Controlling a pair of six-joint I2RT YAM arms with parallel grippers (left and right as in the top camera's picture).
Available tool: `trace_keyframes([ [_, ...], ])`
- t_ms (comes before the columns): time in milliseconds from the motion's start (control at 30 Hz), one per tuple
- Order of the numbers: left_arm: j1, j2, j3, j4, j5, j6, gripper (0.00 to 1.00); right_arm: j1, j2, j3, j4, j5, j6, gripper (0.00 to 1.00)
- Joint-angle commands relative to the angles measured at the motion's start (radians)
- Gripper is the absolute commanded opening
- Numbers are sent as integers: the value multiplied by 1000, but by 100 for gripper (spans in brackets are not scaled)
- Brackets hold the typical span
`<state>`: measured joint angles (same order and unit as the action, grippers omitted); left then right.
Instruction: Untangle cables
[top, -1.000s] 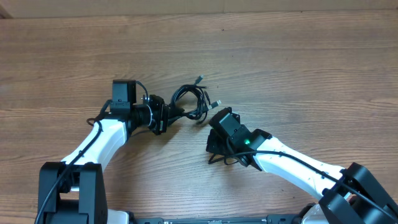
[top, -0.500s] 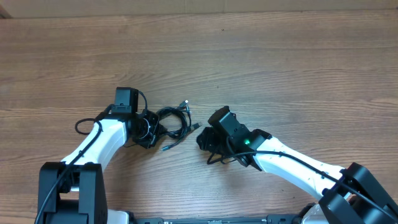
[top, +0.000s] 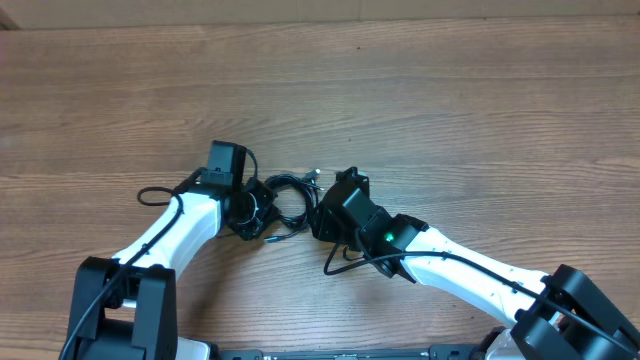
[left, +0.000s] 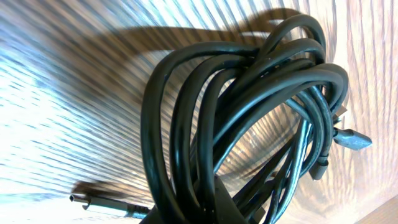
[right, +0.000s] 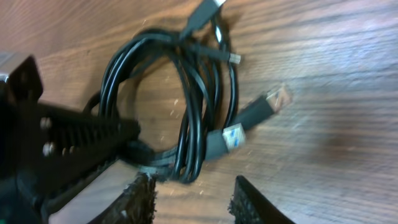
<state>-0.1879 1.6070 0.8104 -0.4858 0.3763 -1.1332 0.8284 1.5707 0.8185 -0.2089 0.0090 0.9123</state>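
The cables are a coiled bundle of thin black cords with small plugs, lying on the wooden table between my two grippers. My left gripper is shut on the left side of the bundle. In the left wrist view the cords fill the frame and run down into the jaws. My right gripper is open at the right edge of the coil. In the right wrist view its fingers are spread just short of the coil, with nothing between them.
A silver-tipped plug and a flat plug stick out on the coil's right side. The left gripper's black body shows at the left of the right wrist view. A loose plug end lies on the table.
My left gripper has dragged the bundle down and to the left, then a little back to the right. My right gripper has moved left up to the coil's edge.
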Motion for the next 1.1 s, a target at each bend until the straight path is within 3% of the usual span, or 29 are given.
trace_keyframes([
  [0, -9, 1, 10, 9, -14, 71, 5, 3, 10, 0, 14, 87, -4, 37],
  [1067, -69, 1, 10, 80, 88, 177, 4, 3, 102, 0, 88, 43, -26, 24],
])
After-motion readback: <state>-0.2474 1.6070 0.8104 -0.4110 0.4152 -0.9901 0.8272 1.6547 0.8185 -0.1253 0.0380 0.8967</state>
